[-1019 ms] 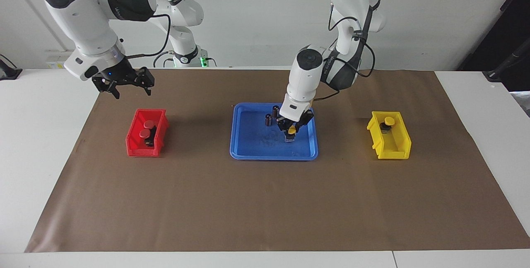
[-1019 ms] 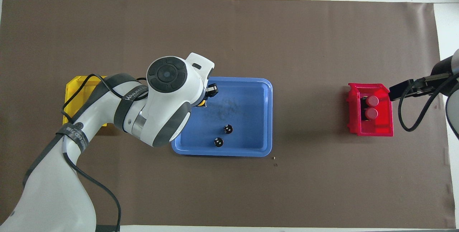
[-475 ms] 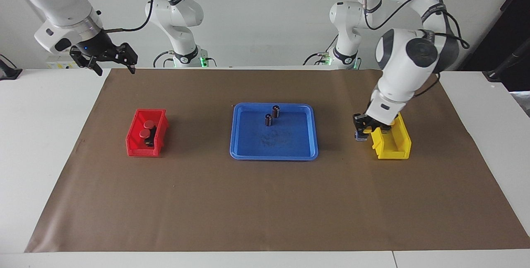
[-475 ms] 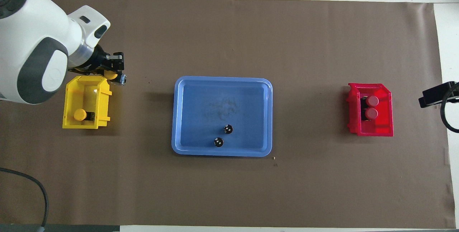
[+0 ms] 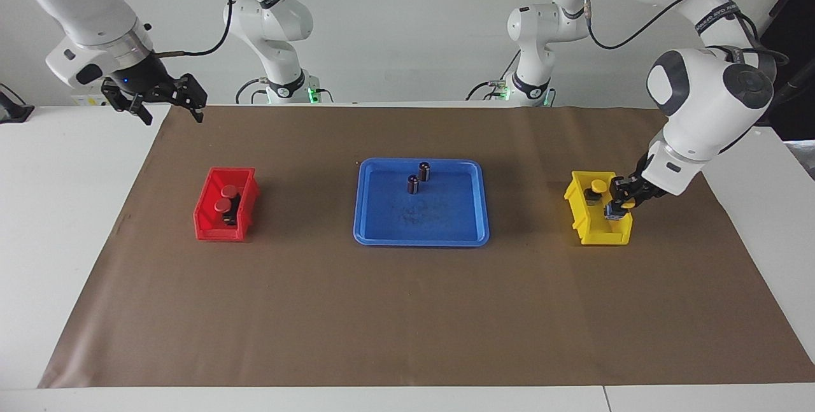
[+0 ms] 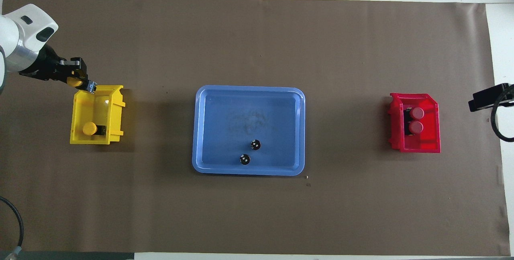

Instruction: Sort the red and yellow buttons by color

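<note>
My left gripper is shut on a yellow button and holds it over the yellow bin, at the bin's end farther from the robots. In the overhead view the left gripper and the held button sit at the bin's rim. A second yellow button lies in that bin, at its end nearer the robots. Two red buttons lie in the red bin. My right gripper is open and empty, raised over the table's edge at the right arm's end.
A blue tray sits mid-table between the two bins, with two dark silver-topped cylinders at its side nearer the robots. Brown paper covers the table.
My left gripper has carried the yellow button from the blue tray across to over the yellow bin. My right gripper has risen and drawn back from above the red bin.
</note>
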### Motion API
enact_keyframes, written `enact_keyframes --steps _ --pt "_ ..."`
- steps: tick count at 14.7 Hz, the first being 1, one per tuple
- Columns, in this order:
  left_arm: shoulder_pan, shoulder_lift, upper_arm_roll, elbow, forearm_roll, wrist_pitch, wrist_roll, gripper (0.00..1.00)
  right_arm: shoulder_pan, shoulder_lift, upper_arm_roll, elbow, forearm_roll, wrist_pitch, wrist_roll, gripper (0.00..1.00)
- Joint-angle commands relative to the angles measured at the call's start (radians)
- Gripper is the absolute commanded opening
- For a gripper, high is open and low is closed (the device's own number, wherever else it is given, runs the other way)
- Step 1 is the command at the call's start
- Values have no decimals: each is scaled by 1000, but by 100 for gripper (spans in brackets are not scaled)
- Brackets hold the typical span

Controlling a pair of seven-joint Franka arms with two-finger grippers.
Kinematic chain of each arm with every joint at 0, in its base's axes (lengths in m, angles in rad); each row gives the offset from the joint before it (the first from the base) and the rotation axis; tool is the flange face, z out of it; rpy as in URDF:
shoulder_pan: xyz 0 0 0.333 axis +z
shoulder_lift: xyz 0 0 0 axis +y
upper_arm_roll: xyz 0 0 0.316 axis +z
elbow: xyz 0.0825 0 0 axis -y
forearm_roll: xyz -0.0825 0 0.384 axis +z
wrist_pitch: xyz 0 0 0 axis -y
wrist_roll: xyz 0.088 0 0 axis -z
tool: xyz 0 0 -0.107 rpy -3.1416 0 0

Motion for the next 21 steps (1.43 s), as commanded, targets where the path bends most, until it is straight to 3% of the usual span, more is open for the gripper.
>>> enact_keyframes --steps 1,5,9,13,17,18,19,20,21 --pt "14 -49 -13 -122 20 114 21 1 -9 -12 9 -19 1 17 6 100" --pt "52 -107 -7 -286 20 238 47 1 -9 -13 9 -17 1 10 7 100" --pt "54 -109 -7 -317 20 260 42 1 -7 -13 9 -16 0 10 7 100" --pt "42 -107 -8 -435 18 406 32 1 -7 -13 9 -16 1 10 7 100" --pt "37 -96 -10 -446 18 430 32 4 -9 -13 9 -17 1 10 7 100" --pt "39 -95 -10 -443 18 430 32 28 -7 -13 9 -16 1 10 7 100" --pt "39 -93 -10 -438 18 430 32 46 -7 -13 9 -17 1 10 7 100" --pt "39 -93 -10 -435 18 426 32 62 -7 -13 9 -16 0 10 7 100" --pt "39 -93 -10 -432 18 420 32 67 -7 -13 9 -16 1 10 7 100"
